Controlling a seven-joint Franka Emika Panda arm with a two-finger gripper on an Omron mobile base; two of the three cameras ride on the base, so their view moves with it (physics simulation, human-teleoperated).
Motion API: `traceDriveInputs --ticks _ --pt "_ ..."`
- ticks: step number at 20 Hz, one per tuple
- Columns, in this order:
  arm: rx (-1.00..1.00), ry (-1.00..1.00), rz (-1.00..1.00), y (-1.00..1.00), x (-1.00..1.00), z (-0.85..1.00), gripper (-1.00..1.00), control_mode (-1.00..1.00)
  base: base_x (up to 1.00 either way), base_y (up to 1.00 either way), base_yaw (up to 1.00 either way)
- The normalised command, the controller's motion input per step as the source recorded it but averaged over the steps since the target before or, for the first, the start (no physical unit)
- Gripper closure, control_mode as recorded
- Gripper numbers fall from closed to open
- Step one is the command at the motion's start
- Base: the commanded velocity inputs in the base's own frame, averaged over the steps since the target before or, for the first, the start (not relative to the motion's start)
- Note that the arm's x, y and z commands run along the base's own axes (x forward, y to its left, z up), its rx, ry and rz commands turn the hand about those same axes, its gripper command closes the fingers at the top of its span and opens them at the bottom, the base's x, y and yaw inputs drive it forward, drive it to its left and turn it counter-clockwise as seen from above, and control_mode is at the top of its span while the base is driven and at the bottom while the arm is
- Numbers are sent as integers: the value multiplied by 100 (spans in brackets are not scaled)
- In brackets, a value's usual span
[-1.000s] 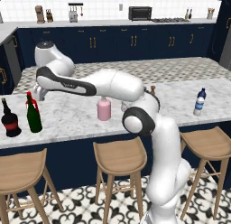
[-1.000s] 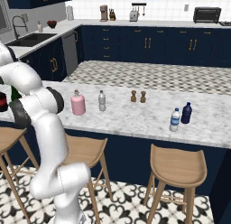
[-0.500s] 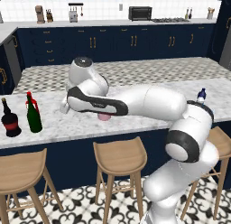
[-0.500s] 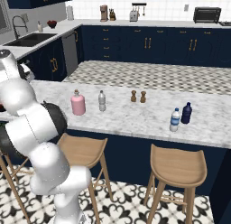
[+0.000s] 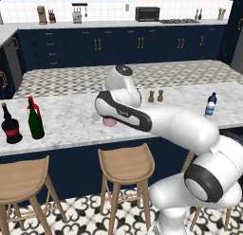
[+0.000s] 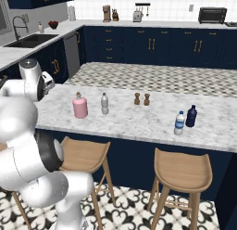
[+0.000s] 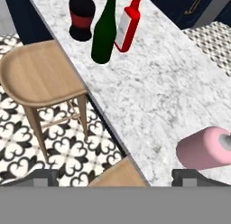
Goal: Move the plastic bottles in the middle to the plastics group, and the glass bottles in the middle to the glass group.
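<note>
pincer (image 7: 115, 177): jaws spread wide, gripping nothing, above the worktop edge with the pink flask just beside one tip
pink flask (image 6: 80, 106): upright mid-worktop, near the small slim bottle
small slim bottle (image 6: 105, 104): upright, just beside the flask, apart from it
green wine bottle (image 5: 34, 119): upright at the left end, in front of the red bottle (image 7: 127, 24), near the black bottle (image 5: 10, 125)
water bottle (image 6: 179, 124): right end, beside a dark blue bottle (image 6: 191, 117)
worktop (image 6: 139, 120): marble, two brown shakers (image 6: 141, 99) mid-way
</note>
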Motion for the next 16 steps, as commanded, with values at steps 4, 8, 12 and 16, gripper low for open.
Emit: traceDriveInputs --ticks 4,8,12,16 --pt "0 6 -6 -66 -14 0 -100 -100 0 0 0" --pt "0 8 -11 -68 -16 0 -100 -100 0 0 0" --pt "0 13 -12 -73 -7 0 -100 -100 0 0 0" --pt "-2 15 -18 -46 12 0 -100 -100 0 0 0"
